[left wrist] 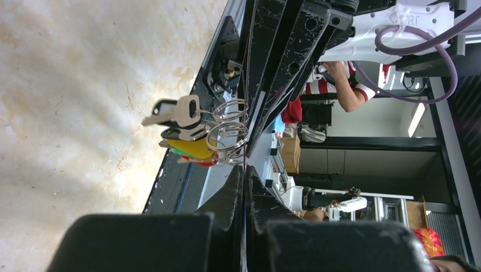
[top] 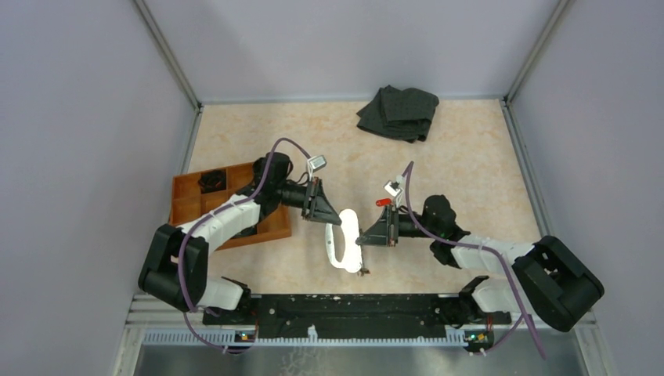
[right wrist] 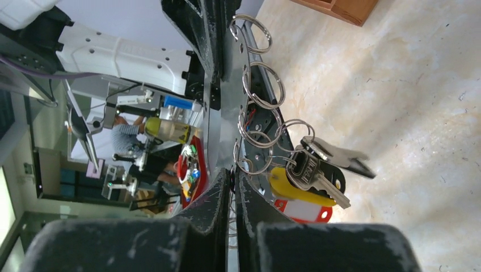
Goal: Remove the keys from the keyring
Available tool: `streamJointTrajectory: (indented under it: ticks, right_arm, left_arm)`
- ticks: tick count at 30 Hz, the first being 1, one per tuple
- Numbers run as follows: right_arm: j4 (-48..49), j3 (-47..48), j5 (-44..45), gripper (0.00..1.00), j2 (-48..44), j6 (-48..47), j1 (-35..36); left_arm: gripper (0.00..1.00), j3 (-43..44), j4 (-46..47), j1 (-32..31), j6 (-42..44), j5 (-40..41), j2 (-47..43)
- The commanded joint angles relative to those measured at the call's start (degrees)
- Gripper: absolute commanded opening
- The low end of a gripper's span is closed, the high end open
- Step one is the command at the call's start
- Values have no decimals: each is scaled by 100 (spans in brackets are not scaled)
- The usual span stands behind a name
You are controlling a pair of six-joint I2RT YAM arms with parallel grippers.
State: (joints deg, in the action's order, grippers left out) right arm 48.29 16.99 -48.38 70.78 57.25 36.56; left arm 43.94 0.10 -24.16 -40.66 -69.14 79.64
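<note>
Both grippers hold the keyring between them above the table. In the left wrist view my left gripper is shut on the thin flat plate of the keyring. A bunch of silvery keys, yellow and red tags and small split rings hangs just beyond the fingertips. In the right wrist view my right gripper is shut on the same plate. Several split rings, keys, a yellow tag and a red tag hang to its right. In the top view the left gripper and right gripper face each other.
A white curved object lies between the grippers. An orange gridded tray holding black coiled objects sits at the left under the left arm. A black cloth lies at the back. A black rail runs along the near edge.
</note>
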Motion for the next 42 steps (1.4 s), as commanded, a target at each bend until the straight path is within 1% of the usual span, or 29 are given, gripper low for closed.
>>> streamJointTrajectory:
  ticks: [1, 2, 3, 4, 6, 7, 10, 13, 16, 20, 23, 27, 33, 36, 38, 41, 42]
  right_arm:
    - [164, 343, 160, 0, -129, 203, -27]
    - [149, 348, 219, 0, -160, 253, -32]
    - [122, 341, 361, 0, -180, 310, -34]
    - [120, 331, 462, 0, -201, 381, -27]
    - [322, 271, 678, 0, -220, 636, -31]
    - [450, 221, 800, 0, -217, 792, -29]
    - [828, 90, 1142, 0, -185, 1208, -29]
    - [1075, 35, 1416, 0, -118, 1496, -34]
    - [1514, -81, 1649, 0, 5, 1815, -30]
    - [1880, -112, 1834, 0, 197, 2046, -16]
    - [1854, -79, 2007, 0, 243, 2052, 42]
    - [1779, -16, 2183, 0, 242, 2021, 69]
    - [1559, 221, 2272, 0, 272, 1843, 193]
    - [1492, 271, 2312, 0, 281, 1785, 226]
    - [1362, 298, 2336, 0, 249, 1712, 223]
    - [1117, 340, 2376, 0, 122, 1533, 237]
    - [880, 367, 2391, 0, 40, 1435, 232]
  left_arm:
    - [0, 74, 427, -27, -265, 164, -204]
    - [1, 67, 429, -27, -301, 193, -214]
    - [8, 58, 434, -27, -347, 232, -224]
    - [13, 37, 479, -27, -420, 261, -235]
    - [22, -66, 720, -27, -681, 289, -266]
    - [24, -127, 864, -27, -839, 298, -279]
    - [25, -316, 1286, -23, -1275, 347, -329]
    - [26, -382, 1443, -25, -1434, 428, -334]
    - [31, -407, 1494, -25, -1501, 502, -330]
    - [31, -557, 1885, -27, -1815, 612, -383]
    - [31, -655, 2138, -23, -2029, 664, -428]
    - [32, -702, 2211, -51, -2111, 714, -485]
    - [33, -756, 2390, -159, -2240, 786, -518]
    - [32, -748, 2446, -243, -2260, 803, -498]
    - [28, -745, 2451, -280, -2262, 784, -477]
    - [13, -749, 2413, -284, -2247, 786, -508]
    - [6, -733, 2382, -290, -2230, 768, -511]
